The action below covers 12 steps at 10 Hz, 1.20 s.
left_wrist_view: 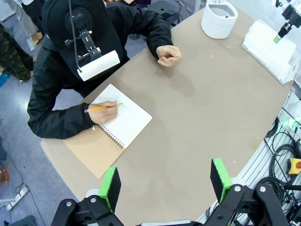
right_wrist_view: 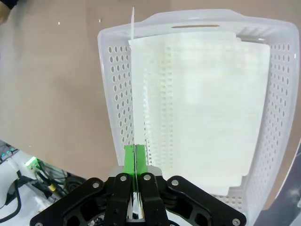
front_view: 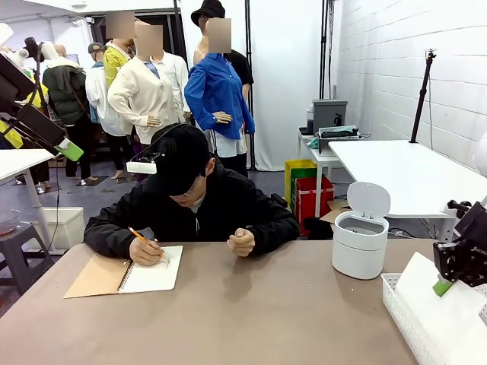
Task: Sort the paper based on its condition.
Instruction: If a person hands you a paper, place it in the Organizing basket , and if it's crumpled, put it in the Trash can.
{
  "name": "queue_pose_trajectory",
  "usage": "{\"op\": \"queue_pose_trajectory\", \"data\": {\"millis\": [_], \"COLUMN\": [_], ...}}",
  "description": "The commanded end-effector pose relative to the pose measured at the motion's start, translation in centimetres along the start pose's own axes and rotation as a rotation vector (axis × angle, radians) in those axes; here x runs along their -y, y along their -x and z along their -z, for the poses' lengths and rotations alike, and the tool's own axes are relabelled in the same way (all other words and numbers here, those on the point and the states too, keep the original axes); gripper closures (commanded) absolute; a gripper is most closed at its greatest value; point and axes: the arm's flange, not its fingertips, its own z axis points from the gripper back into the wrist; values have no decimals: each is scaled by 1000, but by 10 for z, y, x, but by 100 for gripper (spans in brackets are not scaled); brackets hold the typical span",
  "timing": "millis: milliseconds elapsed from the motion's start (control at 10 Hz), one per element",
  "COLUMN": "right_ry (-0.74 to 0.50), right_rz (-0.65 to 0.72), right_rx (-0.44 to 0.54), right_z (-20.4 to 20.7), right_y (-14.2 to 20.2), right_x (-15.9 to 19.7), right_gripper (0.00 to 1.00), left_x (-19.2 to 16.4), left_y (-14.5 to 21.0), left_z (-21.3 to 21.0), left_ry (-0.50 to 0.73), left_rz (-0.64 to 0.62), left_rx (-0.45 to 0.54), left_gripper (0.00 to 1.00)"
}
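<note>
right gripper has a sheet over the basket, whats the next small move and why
Probably lower a little, then open. The right gripper is shut on a flat sheet, held on edge over the white basket, where other flat sheets lie, so it likely belongs there.

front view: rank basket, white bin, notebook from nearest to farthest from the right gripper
1. basket, directly under the right gripper, at the table's right edge
2. white bin, right side, toward the far edge
3. notebook, left side, before the person
</note>
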Motion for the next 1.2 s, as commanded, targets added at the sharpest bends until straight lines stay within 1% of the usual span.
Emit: {"op": "queue_pose_trajectory", "data": {"millis": [0, 200, 400, 700, 900, 1000, 1100], "right_ry": [-2, 15, 45, 94, 90, 79, 98], "right_rz": [30, 72, 99, 104, 124, 136, 114], "right_rx": [6, -9, 1, -11, -43, -50, -41], "right_z": [31, 38, 35, 32, 30, 29, 27], "right_y": [33, 37, 42, 46, 48, 48, 47], "right_x": [12, 24, 30, 34, 34, 34, 33], "right_gripper": [100, 100, 100, 43, 5, 0, 0], "left_x": [-1, -1, -1, -1, -1, -1, -1], "left_y": [0, 0, 0, 0, 0, 0, 0], "left_z": [0, 0, 0, 0, 0, 0, 0], "left_ry": [-2, -2, -2, -2, -2, -2, -2], "left_rz": [0, 0, 0, 0, 0, 0, 0], "left_rx": [5, 5, 5, 5, 5, 5, 5], "left_gripper": [0, 0, 0, 0, 0, 0, 0]}}
